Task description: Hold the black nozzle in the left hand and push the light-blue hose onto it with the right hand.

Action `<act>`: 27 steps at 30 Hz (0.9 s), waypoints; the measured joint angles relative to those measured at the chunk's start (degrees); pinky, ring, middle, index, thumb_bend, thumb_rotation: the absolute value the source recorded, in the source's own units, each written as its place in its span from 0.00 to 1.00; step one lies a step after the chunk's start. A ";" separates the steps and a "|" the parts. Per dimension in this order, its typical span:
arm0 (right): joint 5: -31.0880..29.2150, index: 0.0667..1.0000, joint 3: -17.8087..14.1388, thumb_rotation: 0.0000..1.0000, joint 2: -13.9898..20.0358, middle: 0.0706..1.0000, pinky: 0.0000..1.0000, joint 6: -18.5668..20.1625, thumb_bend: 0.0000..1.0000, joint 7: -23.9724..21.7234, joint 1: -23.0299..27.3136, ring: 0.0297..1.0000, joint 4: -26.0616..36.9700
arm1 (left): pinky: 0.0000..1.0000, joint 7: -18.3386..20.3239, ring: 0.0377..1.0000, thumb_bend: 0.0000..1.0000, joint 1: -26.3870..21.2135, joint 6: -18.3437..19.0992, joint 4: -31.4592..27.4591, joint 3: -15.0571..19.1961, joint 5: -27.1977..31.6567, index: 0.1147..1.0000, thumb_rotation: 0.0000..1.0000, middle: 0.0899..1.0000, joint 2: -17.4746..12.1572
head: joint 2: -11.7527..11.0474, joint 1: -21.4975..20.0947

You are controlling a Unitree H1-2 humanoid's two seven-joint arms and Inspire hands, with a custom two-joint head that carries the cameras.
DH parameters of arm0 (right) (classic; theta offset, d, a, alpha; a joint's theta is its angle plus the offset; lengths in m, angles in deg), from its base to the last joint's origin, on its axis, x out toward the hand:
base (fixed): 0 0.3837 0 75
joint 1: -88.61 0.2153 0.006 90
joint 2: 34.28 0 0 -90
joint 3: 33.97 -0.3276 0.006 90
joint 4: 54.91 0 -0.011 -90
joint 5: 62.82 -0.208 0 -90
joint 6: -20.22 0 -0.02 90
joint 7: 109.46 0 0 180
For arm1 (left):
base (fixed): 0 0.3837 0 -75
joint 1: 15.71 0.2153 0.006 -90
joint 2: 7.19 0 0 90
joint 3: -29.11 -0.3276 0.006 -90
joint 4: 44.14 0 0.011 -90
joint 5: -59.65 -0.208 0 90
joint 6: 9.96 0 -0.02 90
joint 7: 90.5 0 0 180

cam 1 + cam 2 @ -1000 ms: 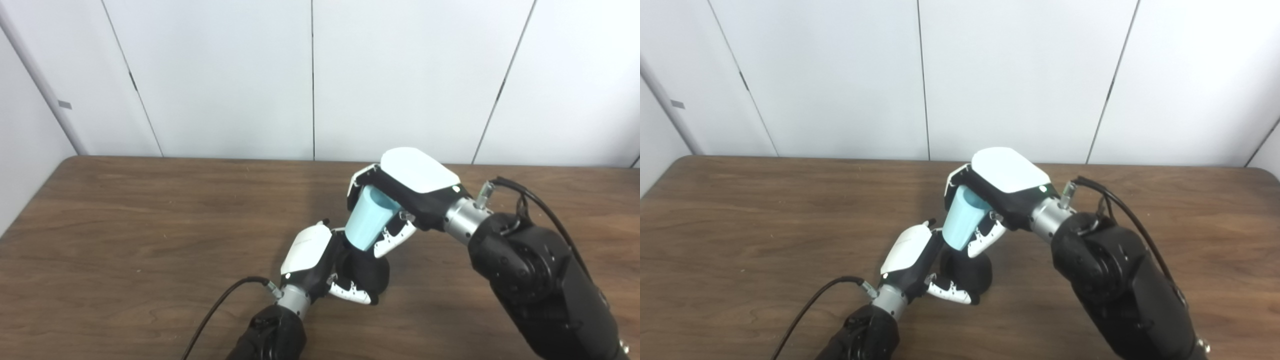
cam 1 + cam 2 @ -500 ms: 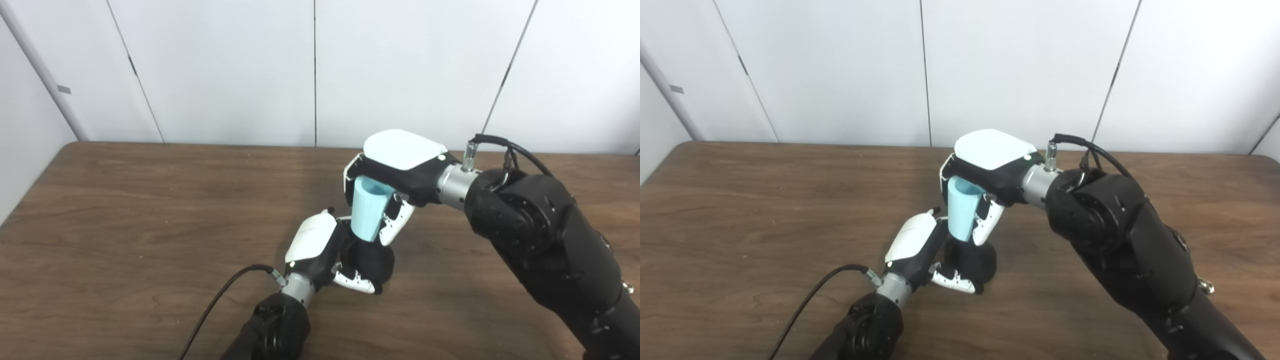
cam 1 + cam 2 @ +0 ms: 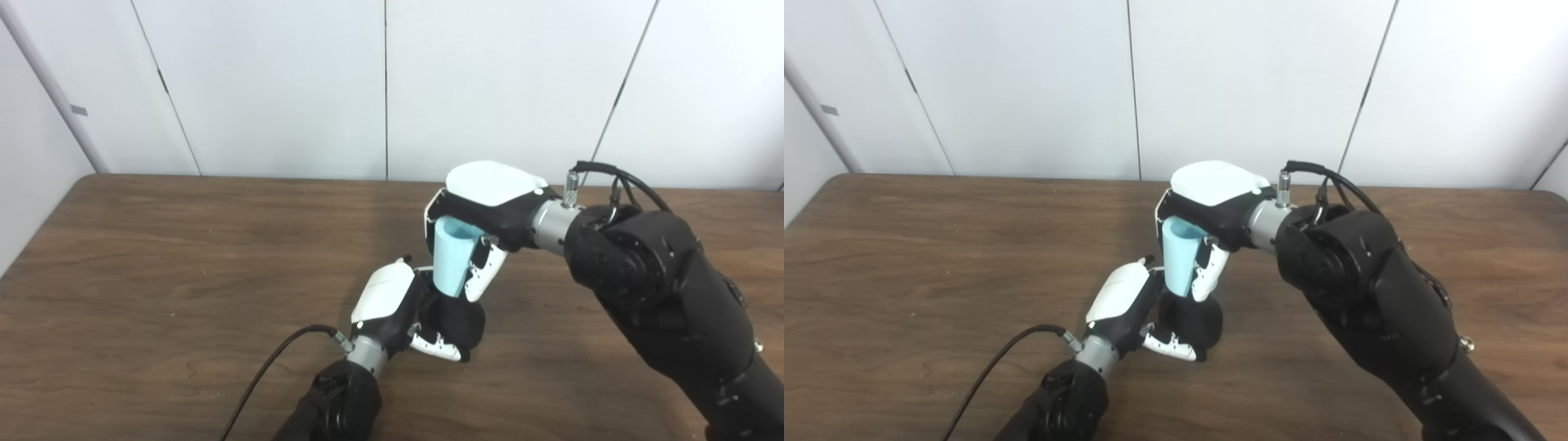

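Change: light-blue hose (image 3: 452, 259) now upright, earlier tilted; judged aligned for pushing.
Hose place: lower end meets black nozzle (image 3: 456, 323) at its 12 o'clock.
My right hand (image 3: 484, 208): wrapped round hose, palm down.
My left hand (image 3: 398, 312): clasping nozzle near wooden table (image 3: 153, 275), at 9 o'clock.

**Both hands closed, right stacked above left**

Left arm is coming in from bottom centre, forearm angling up and right. Left hand (image 3: 401, 309) is sitting low, white back facing up-left, fingers (image 3: 436, 349) curling shut around what it's gripping. Right arm is reaching in from the lower right, elbow raised, wrist bending toward the left. Right hand (image 3: 484, 211) is hovering just above the left, palm facing down, fingers (image 3: 484, 275) pointing downward in a closed grasp.
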 measured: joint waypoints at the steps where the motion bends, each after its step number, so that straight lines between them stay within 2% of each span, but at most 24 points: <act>1: 0.27 0.46 0.06 0.00 0.00 0.47 0.30 -0.33 0.50 0.11 -0.18 0.40 0.20 | 1.00 0.00 0.66 0.52 0.01 0.00 0.00 0.00 0.00 0.42 0.00 0.45 0.00 | -0.09 0.00; 11: 3.08 0.43 1.36 0.00 0.00 0.44 0.34 -3.50 0.50 1.90 -2.04 0.42 1.35 | 1.00 0.02 0.65 0.52 0.02 -0.01 -0.07 -0.01 0.00 0.42 0.00 0.45 -0.04 | -0.09 -0.26; 18: 6.34 0.45 2.20 0.00 0.00 0.44 0.32 -7.42 0.50 3.05 -3.62 0.42 2.73 | 1.00 0.02 0.66 0.52 0.06 -0.03 -0.07 -0.12 0.00 0.41 0.00 0.46 -0.02 | -0.35 -0.35; 23: 7.18 0.42 1.59 0.00 -0.30 0.43 0.33 -8.10 0.50 4.19 -5.12 0.45 2.91 | 1.00 0.02 0.66 0.52 0.11 -0.06 -0.07 -0.16 0.02 0.41 0.00 0.46 0.00 | -0.35 -0.70; 27: 5.40 0.44 -0.01 0.00 -0.60 0.44 0.33 -7.83 0.50 4.18 -5.86 0.44 2.44 | 1.00 0.02 0.66 0.52 0.19 -0.28 -0.06 -0.22 0.10 0.41 0.00 0.46 0.01 | -0.62 -0.70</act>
